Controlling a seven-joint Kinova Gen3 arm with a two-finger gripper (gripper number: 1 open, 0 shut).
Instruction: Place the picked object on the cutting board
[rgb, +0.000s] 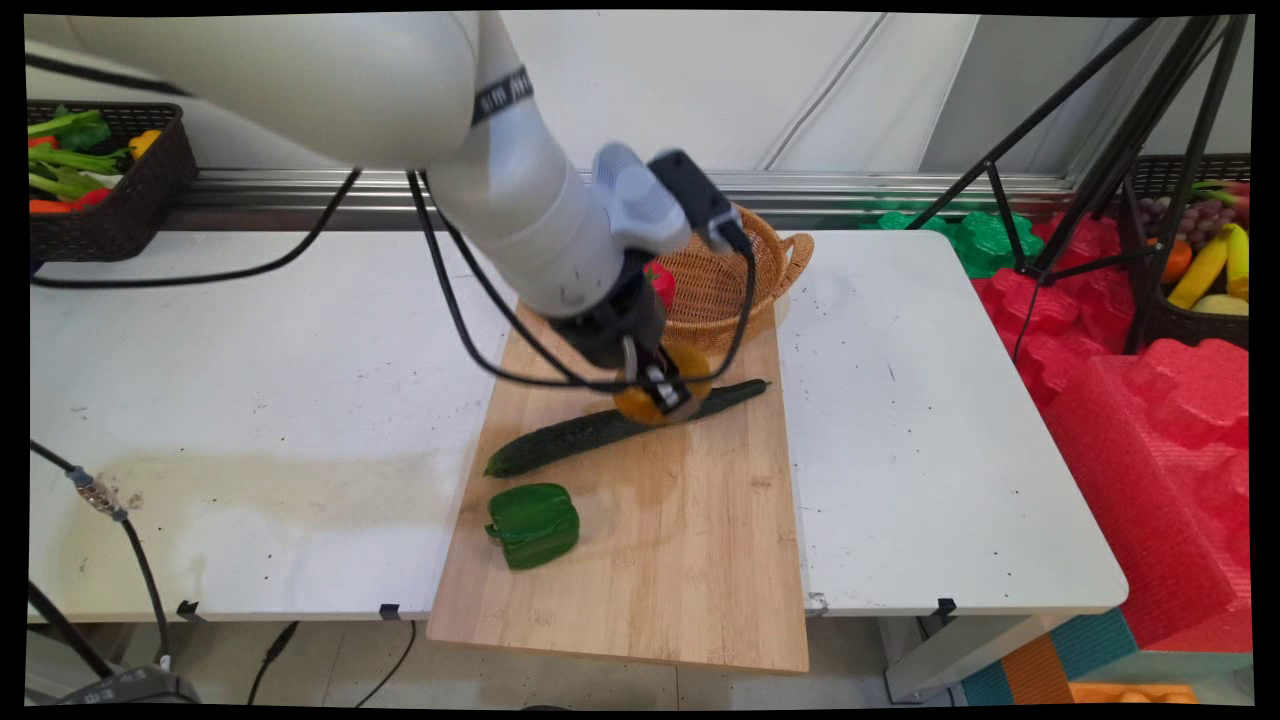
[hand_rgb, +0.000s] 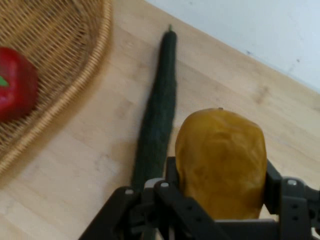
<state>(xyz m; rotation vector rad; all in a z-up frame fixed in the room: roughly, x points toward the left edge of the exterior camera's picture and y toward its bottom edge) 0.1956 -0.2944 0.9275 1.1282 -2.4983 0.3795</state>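
Green pepper (rgb: 533, 524) on cutting board (rgb: 690, 560); red pepper (hand_rgb: 16, 84) in wicker basket (rgb: 770, 262).

Board lying across the tabletop, produce sitting on and around it

A cutting board (rgb: 650, 520) is lying on the tabletop (rgb: 250, 400), its near end overhanging the front edge. A cucumber (rgb: 560, 440) is lying slantwise across the board's middle, and a pepper (rgb: 533, 524) is sitting in front of its left end. A mango (hand_rgb: 222, 160) is sitting between the fingers (hand_rgb: 272, 182) of the gripper (hand_rgb: 220, 192), just beside the cucumber's right half. A basket (rgb: 735, 275) is resting at the board's far end, with a red pepper (hand_rgb: 15, 82) lying in it.
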